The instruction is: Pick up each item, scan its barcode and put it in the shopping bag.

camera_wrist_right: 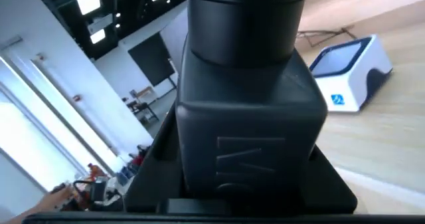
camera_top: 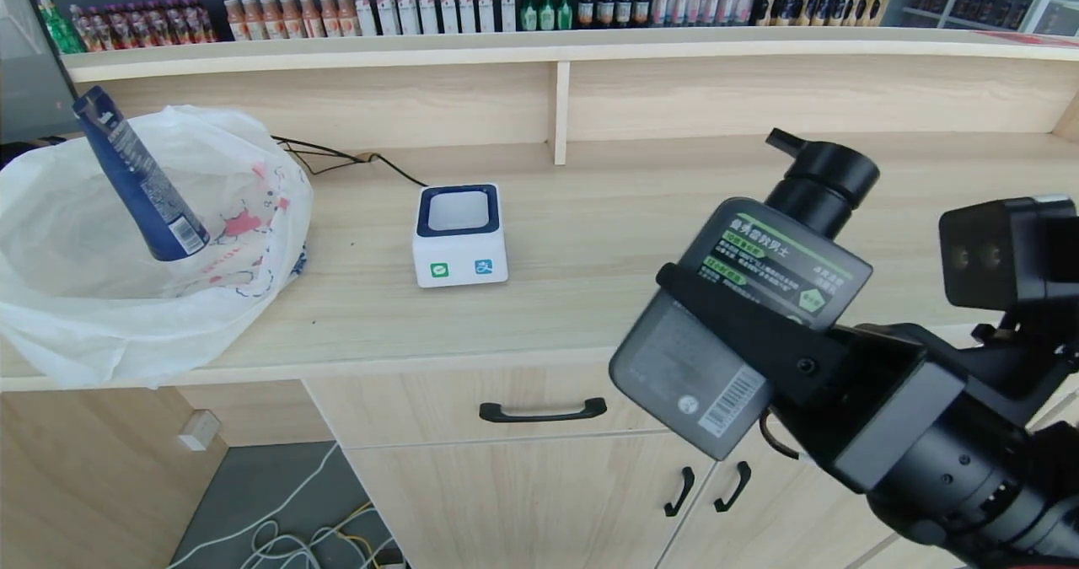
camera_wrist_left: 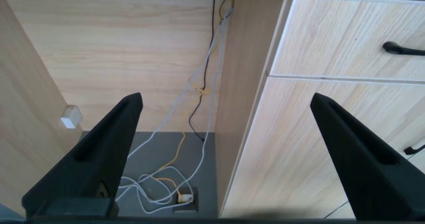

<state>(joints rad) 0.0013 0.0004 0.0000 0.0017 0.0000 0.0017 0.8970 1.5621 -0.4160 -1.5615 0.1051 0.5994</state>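
Observation:
My right gripper is shut on a dark grey pump bottle, held tilted in the air at the right, over the counter's front edge. Its barcode label faces back and up. In the right wrist view the bottle stands close up, with the scanner beyond it. The white and blue scanner sits mid-counter, to the left of the bottle. A white shopping bag lies open at the left with a blue tube leaning in it. My left gripper is open and holds nothing, low in front of the cabinet.
A raised wooden shelf with a row of drink bottles runs along the back, with a divider under it. Cabinet drawers and doors with black handles lie below the counter. Loose cables lie on the floor.

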